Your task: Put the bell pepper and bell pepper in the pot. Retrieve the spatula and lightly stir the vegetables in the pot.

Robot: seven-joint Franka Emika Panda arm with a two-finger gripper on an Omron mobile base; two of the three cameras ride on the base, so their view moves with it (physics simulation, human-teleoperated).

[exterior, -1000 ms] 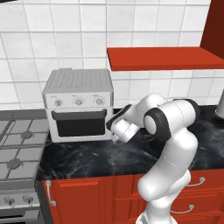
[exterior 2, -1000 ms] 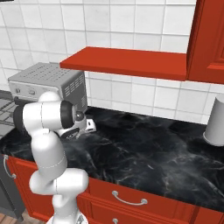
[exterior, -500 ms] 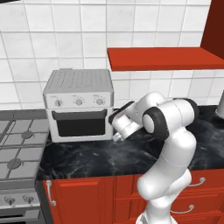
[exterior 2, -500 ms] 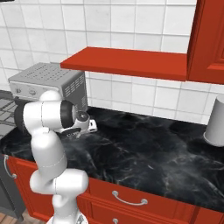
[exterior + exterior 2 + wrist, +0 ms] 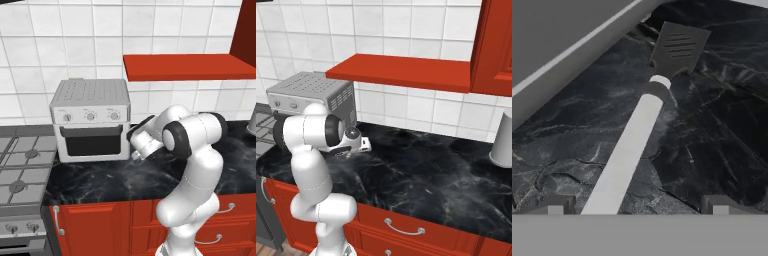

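- Left base view: arm folded low at centre frame, its hand tucked just right of the toaster oven (image 5: 91,120) and dipped toward the black marble counter (image 5: 100,180). Stove (image 5: 20,170) at left edge. Wrist pitched down, likely to bring the fingers over something lying flat.
- Right base view: gripper (image 5: 358,145) at left centre, low over the counter beside the oven's side wall. Grey canister (image 5: 502,140) far right, well apart.
- Hand view: spatula (image 5: 647,115) runs from bottom centre to its slotted blade at upper centre, flat on the counter, alongside the oven's base. Both fingertips (image 5: 557,205) spread wide, one either side of the pale handle, nothing gripped. Judged: straddling for a pickup.
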